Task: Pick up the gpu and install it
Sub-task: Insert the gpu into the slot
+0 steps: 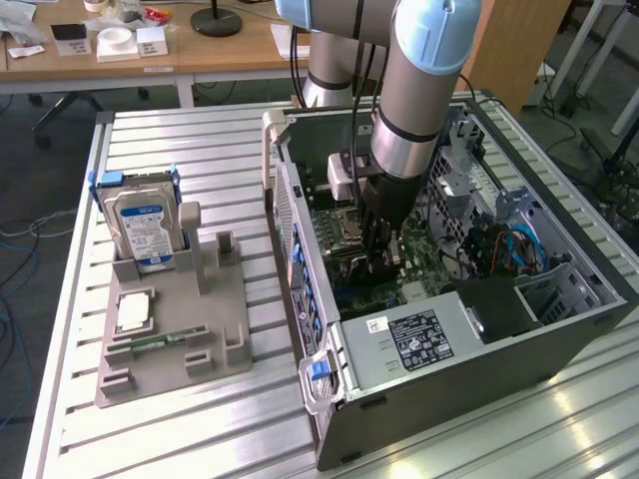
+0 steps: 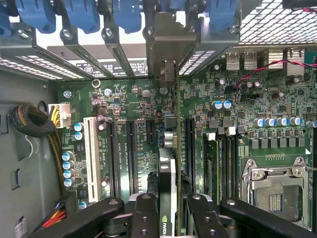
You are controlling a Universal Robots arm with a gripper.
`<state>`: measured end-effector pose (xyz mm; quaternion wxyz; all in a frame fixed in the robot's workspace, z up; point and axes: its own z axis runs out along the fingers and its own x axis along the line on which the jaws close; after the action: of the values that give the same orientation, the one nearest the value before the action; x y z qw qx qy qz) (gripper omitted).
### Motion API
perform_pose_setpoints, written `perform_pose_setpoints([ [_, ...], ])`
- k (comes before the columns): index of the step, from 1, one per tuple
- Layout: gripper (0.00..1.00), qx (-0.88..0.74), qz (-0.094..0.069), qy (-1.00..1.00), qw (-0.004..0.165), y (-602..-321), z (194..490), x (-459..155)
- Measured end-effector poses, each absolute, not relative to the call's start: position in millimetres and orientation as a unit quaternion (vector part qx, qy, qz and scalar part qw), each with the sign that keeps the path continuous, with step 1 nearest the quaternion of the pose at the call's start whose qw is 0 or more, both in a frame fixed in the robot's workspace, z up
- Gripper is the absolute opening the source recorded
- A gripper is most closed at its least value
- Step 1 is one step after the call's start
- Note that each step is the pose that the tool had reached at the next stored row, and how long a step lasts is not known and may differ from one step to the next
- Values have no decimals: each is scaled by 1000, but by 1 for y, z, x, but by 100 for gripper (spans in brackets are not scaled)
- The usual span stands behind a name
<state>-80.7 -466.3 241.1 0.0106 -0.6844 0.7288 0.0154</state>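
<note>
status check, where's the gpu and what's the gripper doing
Gripper shut on gpu, inside open case. Card edge-on over motherboard slots, bracket at rear slot covers. Nothing seen in the way.

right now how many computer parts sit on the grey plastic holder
3: boxy silver hard drive standing at the far end, square silver chip flat midway, narrow green memory stick in front of it. None looks hidden.

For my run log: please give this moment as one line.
end effector: shut on gpu | gpu: edge-on above motherboard slots | place: inside computer case
</note>
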Motion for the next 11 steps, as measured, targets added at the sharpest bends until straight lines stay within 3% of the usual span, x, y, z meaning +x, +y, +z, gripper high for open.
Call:
perform_pose_setpoints([
  [5,28,-684,16,729,12,-466,240,-81],
  [6,33,-684,16,729,11,-466,241,-81],
  [8,33,-684,15,729,11,-466,241,-81],
  [9,40,-684,15,729,11,-466,241,-81],
  [11,40,-684,15,729,11,-466,241,-81],
])
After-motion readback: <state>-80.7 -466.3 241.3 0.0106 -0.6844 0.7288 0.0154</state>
